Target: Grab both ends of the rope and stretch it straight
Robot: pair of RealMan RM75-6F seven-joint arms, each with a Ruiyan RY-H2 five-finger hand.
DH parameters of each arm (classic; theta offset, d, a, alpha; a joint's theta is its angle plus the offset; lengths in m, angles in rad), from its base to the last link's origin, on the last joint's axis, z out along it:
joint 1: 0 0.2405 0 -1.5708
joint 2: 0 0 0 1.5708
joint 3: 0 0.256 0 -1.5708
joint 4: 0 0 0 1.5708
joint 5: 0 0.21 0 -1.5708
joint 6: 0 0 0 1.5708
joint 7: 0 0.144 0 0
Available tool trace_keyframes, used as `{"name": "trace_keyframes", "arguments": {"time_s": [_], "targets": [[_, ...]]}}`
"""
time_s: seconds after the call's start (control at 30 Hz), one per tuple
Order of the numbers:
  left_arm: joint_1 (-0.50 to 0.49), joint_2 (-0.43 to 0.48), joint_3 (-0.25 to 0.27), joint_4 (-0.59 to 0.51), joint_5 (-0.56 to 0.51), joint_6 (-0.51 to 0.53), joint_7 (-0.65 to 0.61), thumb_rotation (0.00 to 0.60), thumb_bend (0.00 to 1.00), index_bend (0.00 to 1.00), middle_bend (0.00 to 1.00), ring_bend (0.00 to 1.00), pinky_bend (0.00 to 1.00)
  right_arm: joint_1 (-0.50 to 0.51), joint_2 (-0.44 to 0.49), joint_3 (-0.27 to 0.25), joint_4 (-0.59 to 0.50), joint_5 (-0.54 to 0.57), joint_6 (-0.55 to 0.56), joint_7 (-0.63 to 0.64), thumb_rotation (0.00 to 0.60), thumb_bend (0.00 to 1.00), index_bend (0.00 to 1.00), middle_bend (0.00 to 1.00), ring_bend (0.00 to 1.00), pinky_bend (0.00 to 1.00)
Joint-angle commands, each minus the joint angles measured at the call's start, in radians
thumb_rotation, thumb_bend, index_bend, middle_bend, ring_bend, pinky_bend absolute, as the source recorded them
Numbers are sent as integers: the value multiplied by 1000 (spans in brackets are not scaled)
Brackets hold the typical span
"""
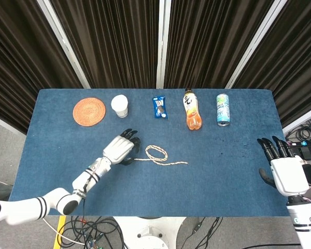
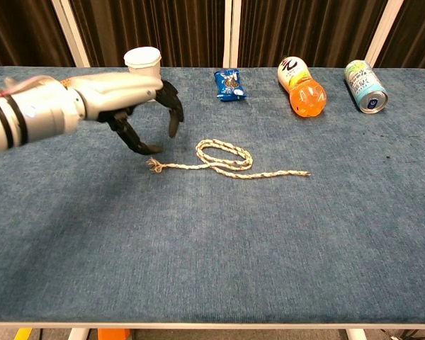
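A thin tan rope [image 1: 158, 155] [image 2: 225, 160] lies on the blue table with a loop in its middle. Its frayed left end [image 2: 154, 166] and its right end [image 2: 306, 172] both lie free. My left hand [image 1: 121, 148] [image 2: 131, 106] hovers just above and left of the frayed end, fingers apart and curved down, holding nothing. My right hand [image 1: 282, 167] stays at the table's right edge, fingers spread, far from the rope; the chest view does not show it.
Along the back stand a woven coaster [image 1: 89, 111], a white paper cup [image 1: 119, 105], a blue snack packet [image 1: 159, 107], an orange bottle lying down [image 1: 192, 110] and a can on its side [image 1: 223, 109]. Blue cloth table [image 1: 223, 171].
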Motion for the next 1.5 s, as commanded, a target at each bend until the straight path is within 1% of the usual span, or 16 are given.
{"name": "trace_keyframes", "arguments": {"time_s": [0.03,0.17,0.4,0.5,0.7,0.83,0.97,1.13,1.33,1.5], "targets": [[-11,-32,17,25,-10,10,33,600,289,478,219,36,0,-2,1,-2,3,2,0,5,600,254,78,121,12,130],[-22,-72,41,68,-15,19,97,600,307,483,211,25,0,-3,-1,-4,9,1,1,13,600,254,79,121,12,130],[-20,-125,57,110,-37,55,151,596,309,498,205,21,0,-7,0,-7,15,1,6,22,600,254,79,121,12,130],[-22,-137,60,123,-44,57,160,594,309,505,195,9,0,-8,0,-8,17,-1,9,27,600,253,79,121,12,130],[-28,-158,55,143,-82,56,195,571,310,504,170,0,0,-11,-1,-10,22,0,12,33,600,253,78,121,12,130],[-29,-164,53,149,-101,56,207,547,310,504,170,0,0,-12,0,-9,23,0,14,34,600,254,79,121,12,129],[-31,-166,53,150,-117,50,207,544,325,510,170,0,0,-13,0,-10,24,0,16,36,600,254,79,121,12,130],[-33,-172,56,157,-118,51,201,543,365,541,169,0,0,-15,-1,-10,27,1,18,40,600,253,79,121,12,130],[-35,-177,62,165,-115,54,200,549,380,558,169,0,0,-16,0,-11,30,1,18,44,600,254,78,121,12,130],[-30,-180,63,168,-99,72,180,580,406,593,176,0,0,-11,-3,-13,35,4,5,49,600,254,78,121,12,130]]}}
